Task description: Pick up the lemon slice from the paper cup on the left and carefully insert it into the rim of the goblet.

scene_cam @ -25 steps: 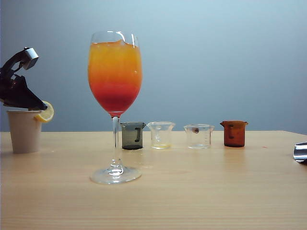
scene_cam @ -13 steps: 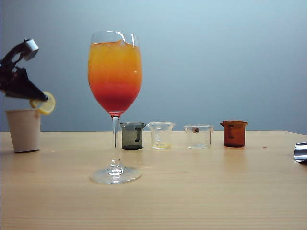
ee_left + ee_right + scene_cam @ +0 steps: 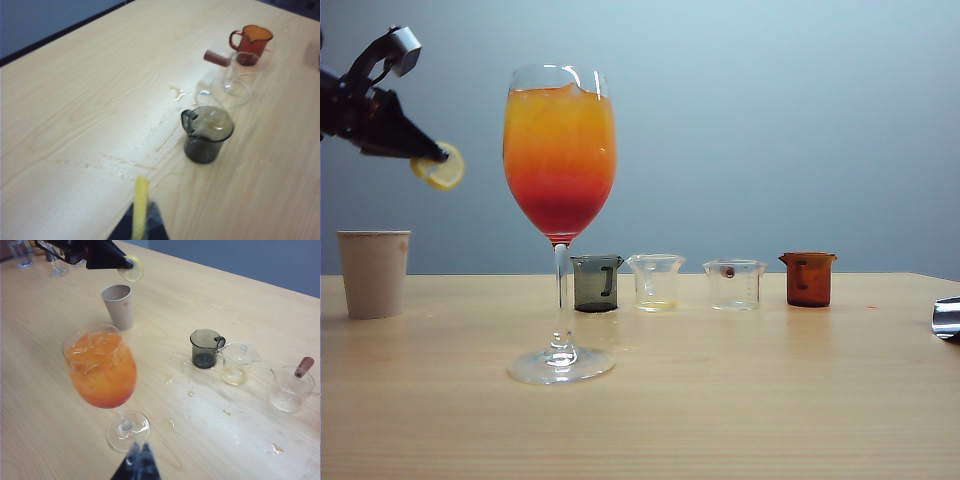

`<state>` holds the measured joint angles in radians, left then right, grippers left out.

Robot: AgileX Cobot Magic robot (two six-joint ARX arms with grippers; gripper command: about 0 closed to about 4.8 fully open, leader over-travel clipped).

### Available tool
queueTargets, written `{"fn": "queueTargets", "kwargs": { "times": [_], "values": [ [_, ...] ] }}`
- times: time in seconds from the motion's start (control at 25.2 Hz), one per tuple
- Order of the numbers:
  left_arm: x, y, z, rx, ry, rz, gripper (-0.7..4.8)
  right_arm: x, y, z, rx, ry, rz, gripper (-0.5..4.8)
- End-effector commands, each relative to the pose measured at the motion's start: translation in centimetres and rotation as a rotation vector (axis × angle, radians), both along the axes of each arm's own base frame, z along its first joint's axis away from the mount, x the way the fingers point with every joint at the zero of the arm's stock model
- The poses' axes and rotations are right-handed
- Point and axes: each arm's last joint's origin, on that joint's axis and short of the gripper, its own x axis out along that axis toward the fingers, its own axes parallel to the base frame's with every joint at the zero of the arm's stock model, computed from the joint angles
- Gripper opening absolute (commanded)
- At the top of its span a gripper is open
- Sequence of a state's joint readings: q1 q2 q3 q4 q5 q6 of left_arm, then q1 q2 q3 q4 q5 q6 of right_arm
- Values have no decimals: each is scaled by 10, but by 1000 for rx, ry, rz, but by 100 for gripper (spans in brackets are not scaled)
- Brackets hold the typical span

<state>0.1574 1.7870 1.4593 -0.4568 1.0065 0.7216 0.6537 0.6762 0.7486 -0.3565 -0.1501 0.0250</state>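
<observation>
Lemon slice (image 3: 440, 167), thin, yellow-rimmed, pale-fleshed, clamped in left gripper (image 3: 432, 157) fingers, above paper cup (image 3: 373, 273), beside goblet (image 3: 559, 150).
Right gripper (image 3: 136, 456) fingers together over worktop (image 3: 740, 400), tips cropped, blurred.

No readable text, label, brand, number or sign appears in any view. The paper cup (image 3: 373, 273) is plain, and the goblet (image 3: 560, 220) carries no printing. The dark shape on the grey beaker (image 3: 596, 282) is its handle, not a character.
</observation>
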Motion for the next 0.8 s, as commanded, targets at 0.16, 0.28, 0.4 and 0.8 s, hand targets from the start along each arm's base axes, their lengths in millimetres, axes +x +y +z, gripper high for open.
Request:
{"fn": "queueTargets", "kwargs": {
  "times": [0.16, 0.28, 0.4, 0.8],
  "values": [
    [-16, -30, 34, -112, -39, -146, -7, 0, 0, 3, 11, -20, -2, -6],
    [-25, -40, 48, -134, -66, -194, -6, 0, 0, 3, 11, -20, -2, -6],
    [-38, -55, 66, -145, -102, -249, -6, 0, 0, 3, 15, -25, -2, -6],
    [-72, -96, 94, -214, -85, -421, -6, 0, 1, 5, 29, -39, 10, -6]
  ]
}}
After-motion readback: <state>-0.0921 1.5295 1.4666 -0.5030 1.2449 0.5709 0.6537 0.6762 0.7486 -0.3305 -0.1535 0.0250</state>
